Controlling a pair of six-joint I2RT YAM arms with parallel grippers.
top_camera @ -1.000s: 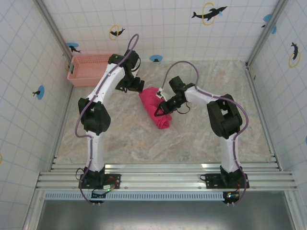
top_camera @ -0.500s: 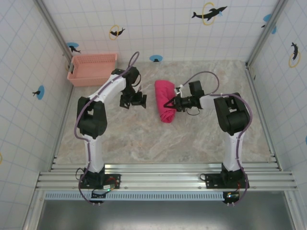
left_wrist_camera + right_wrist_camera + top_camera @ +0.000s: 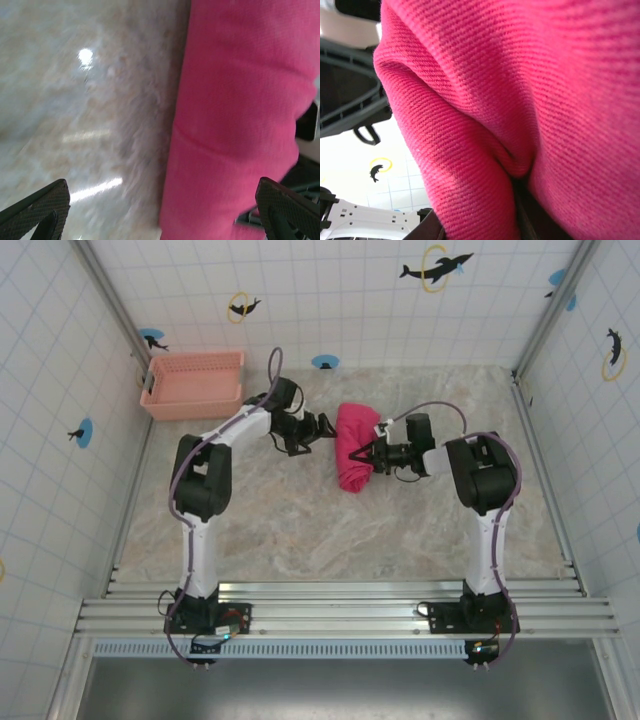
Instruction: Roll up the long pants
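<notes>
The long pants [image 3: 352, 452] lie rolled at upper centre. My right pincer [image 3: 372, 454] pinches the bundle so it cannot unwind, I judge; my left pincer [image 3: 323, 426] hangs spread beside it.

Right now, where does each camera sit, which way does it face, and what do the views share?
Top external: above and behind the bases, looking down at the table; both arms, with the open left gripper and the right gripper flanking the long pants.
Left wrist: low over the tabletop, facing the pants' side; its spread fingertips at the bottom corners.
Right wrist: pressed against the pinched pink cloth, facing the left arm; its dark finger at the bottom.
Shared: all three see the pants.
</notes>
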